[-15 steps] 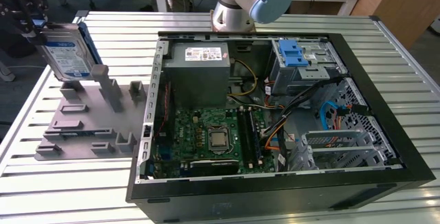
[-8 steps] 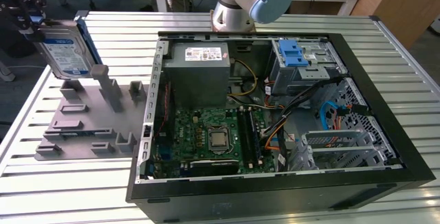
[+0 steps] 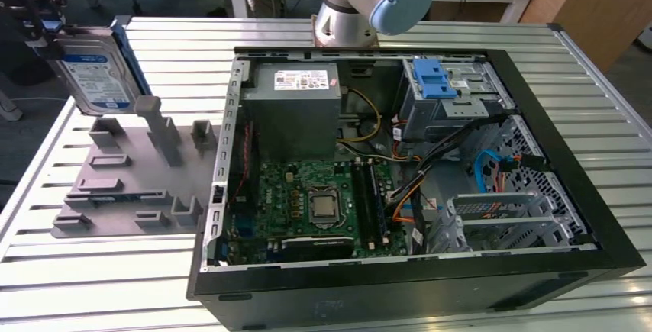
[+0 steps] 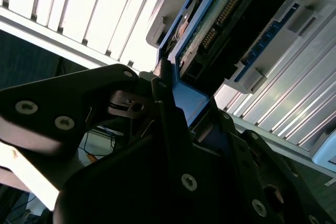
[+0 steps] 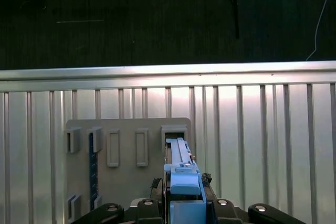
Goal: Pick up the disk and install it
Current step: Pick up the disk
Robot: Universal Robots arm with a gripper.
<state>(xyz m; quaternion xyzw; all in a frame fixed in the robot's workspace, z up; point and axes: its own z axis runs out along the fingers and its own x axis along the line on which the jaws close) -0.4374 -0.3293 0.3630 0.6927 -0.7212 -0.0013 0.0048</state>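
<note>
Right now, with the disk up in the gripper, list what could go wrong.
1. The gripper is shut on one edge of the disk, so it may tilt or slip in a fast move.
2. Its lower corner stands close to an upright of the grey holder; a sideways move could catch there.
3. Loose cables lie by the drive cage in the open case and might snag it.

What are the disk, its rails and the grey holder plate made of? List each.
The disk looks like metal: silvery casing, paper-like white label. Its rails are probably plastic: uniform matte blue. The holder plate seems plastic too: dull grey, moulded-looking slots.
</note>
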